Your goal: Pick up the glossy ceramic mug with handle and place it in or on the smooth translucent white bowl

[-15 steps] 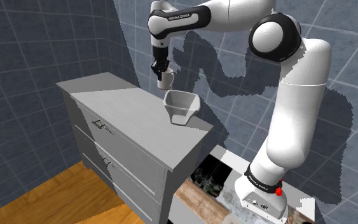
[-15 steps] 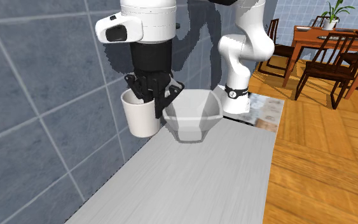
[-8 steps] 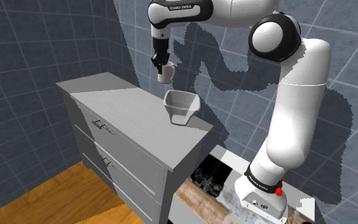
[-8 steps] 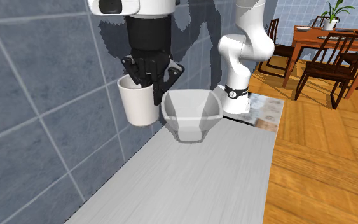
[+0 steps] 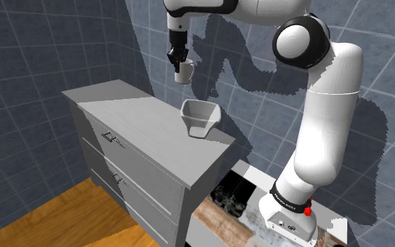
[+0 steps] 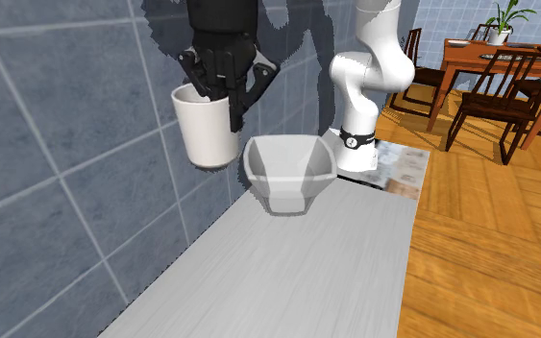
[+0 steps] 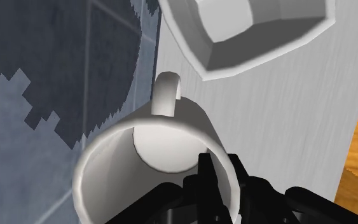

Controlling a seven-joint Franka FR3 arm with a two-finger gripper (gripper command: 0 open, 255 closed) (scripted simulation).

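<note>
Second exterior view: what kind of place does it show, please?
Probably a home's kitchen or dining area: a blue-grey tiled wall, a grey countertop, and a wooden dining table with dark chairs on wood flooring.

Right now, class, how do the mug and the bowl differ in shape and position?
The mug is round with a loop handle; the bowl is angular and handleless. The mug hangs in the air, its rim clasped by the pincer; the bowl rests on the grey counter. Both are white, upright and empty.
</note>
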